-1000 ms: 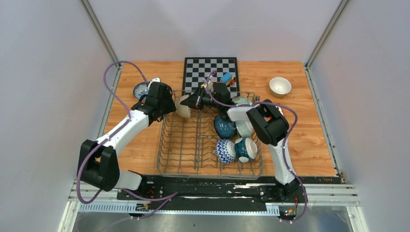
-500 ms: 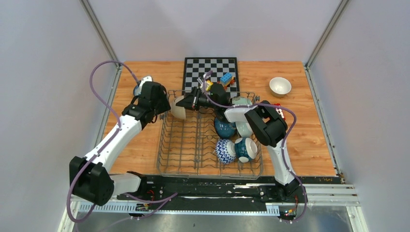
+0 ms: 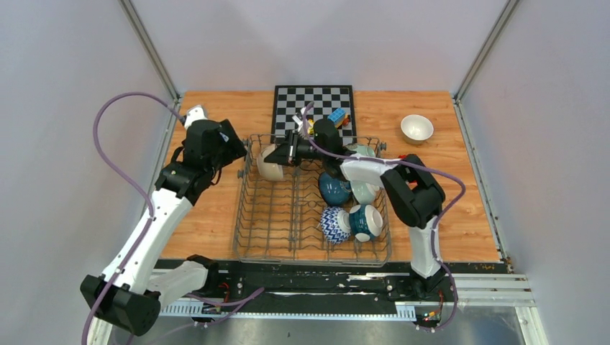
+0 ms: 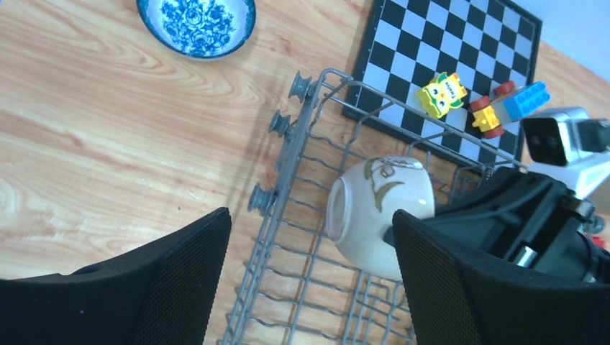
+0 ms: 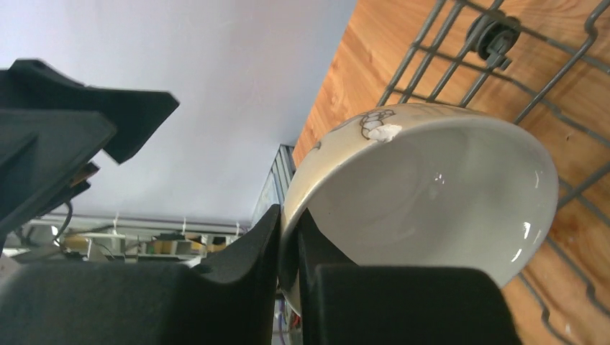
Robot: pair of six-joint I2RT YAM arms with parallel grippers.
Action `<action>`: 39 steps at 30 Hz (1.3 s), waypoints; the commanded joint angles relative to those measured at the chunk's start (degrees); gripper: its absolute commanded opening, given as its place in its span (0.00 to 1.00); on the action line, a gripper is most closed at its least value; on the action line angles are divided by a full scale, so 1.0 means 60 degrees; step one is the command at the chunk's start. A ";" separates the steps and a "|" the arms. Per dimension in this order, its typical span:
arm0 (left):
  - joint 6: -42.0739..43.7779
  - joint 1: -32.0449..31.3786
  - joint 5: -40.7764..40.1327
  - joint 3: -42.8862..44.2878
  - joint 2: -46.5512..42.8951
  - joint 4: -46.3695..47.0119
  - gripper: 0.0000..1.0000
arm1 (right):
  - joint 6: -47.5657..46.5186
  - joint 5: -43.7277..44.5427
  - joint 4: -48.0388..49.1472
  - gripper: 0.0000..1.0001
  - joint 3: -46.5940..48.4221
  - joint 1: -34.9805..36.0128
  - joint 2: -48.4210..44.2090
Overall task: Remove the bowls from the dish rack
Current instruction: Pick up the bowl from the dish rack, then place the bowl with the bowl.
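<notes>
Wooden table [image 3: 208, 208], seen from above: the right gripper [image 3: 283, 154] is clamped on the rim of a cream bowl [image 4: 378, 208], tipped on its side, mouth turned rightward, at the dish rack's [image 3: 248, 215] far left corner. The left gripper [image 4: 309, 237] is held spread apart above that corner.

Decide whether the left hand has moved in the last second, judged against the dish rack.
Yes. The left hand has drawn back leftward, away from the dish rack's far-left corner.
</notes>
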 commanded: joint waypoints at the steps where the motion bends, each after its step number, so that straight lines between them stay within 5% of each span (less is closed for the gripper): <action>1: -0.0221 0.0084 -0.0087 -0.0007 -0.0707 -0.0488 0.88 | -0.1846 -0.0132 -0.1382 0.00 -0.0436 0.0136 -0.1846; 6: -0.0355 0.0084 0.0104 -0.0263 -0.1390 -0.0546 0.99 | -0.3869 0.0389 -0.3714 0.00 -0.0941 0.0192 -0.3558; 14: -0.0876 0.0085 0.0360 -0.0315 -0.1534 -0.0968 1.00 | -0.7498 0.1952 -0.8246 0.00 -0.1330 0.0745 -0.6870; 26: -0.0148 0.0032 0.5165 -0.0773 -0.1591 0.1388 1.00 | -1.1023 0.7223 -1.2894 0.00 -0.1084 0.3935 -1.0031; 34: 0.0785 -0.3359 0.2872 -0.0423 -0.1976 0.0093 1.00 | -1.2455 0.9533 -1.3478 0.00 -0.1506 0.6059 -1.0148; 39: 0.1010 -0.3978 0.3114 -0.0138 -0.2210 -0.0510 1.00 | -1.3317 0.9953 -1.3454 0.00 -0.1542 0.6802 -0.9899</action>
